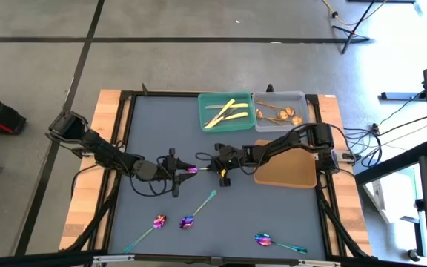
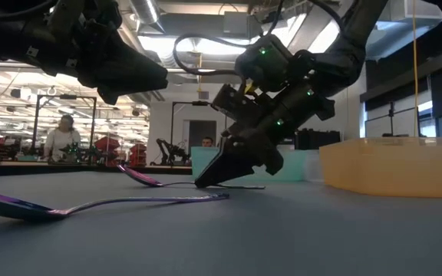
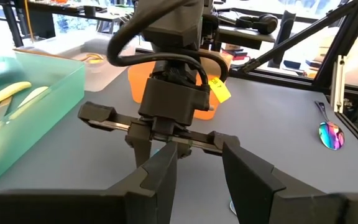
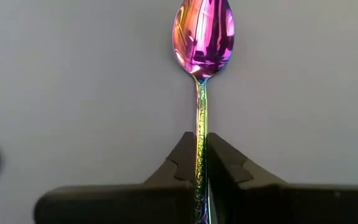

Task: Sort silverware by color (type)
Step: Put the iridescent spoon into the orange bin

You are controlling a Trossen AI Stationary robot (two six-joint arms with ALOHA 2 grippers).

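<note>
Both fingers (image 4: 185, 163) — pinching spoon handle (image 4: 201, 124)

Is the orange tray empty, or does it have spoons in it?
Empty. From above, the orange tray shows only bare floor; the right arm crosses one corner. The purple spoons are on the table, one pinched by the right gripper.

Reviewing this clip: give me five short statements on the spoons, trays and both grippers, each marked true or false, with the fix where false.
1. The right gripper is shut on the handle of an iridescent spoon. True.
2. The orange tray already holds spoons. False: it shows none.
3. The pale knives lie in the green tray. True.
4. The copper spoons sit on the bare mat. False: they are in the grey tray.
5. The left gripper grips a knife. False: its fingers are apart, holding nothing, facing the right gripper.
</note>
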